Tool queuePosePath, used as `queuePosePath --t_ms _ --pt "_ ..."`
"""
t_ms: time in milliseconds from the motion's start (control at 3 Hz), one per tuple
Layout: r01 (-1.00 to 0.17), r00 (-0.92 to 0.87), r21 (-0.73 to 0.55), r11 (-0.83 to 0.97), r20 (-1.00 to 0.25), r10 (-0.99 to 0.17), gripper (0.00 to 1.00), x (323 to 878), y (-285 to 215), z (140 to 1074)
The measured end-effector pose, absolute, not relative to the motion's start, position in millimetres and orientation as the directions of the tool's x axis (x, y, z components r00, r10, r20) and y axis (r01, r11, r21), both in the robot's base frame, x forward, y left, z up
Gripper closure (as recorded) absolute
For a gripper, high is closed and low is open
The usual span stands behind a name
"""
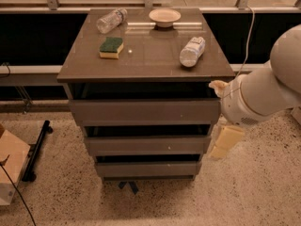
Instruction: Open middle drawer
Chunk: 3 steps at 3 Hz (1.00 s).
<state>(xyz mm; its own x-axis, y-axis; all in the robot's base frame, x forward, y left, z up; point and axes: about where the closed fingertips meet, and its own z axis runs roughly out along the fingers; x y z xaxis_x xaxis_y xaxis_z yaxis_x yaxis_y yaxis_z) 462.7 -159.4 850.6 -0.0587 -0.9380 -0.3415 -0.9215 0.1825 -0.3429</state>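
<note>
The middle drawer [146, 145] is a plain grey-brown handleless front, mid-sized among three, with a tiny pale dot right of centre. It sits closed between the taller top drawer [143, 111] and the smallest bottom drawer [146, 169]. My gripper [225, 141] hangs with pale fingers just right of the cabinet, level with the middle drawer's right end and close to its corner. The white arm [263, 95] reaches in from the right.
On the cabinet top [146, 55] lie a green and yellow sponge [111, 47], a lying bottle [193, 51], a second bottle [111, 20] and a pale bowl [164, 17]. A cardboard box [10, 166] and a black stand [36, 149] sit on the speckled floor at left.
</note>
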Motion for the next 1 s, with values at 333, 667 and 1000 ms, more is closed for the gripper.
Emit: queuePosePath --t_ms 333,667,1000 --pt "-0.925 -0.044 -0.339 0.173 -0.356 -0.933 0.0 470 -150 829" --pt "-0.932 -0.053 -0.314 0.18 -0.373 -0.926 0.0 475 -145 803" --pt "-0.945 -0.08 -0.264 0.195 -0.392 -0.916 0.0 483 -145 769"
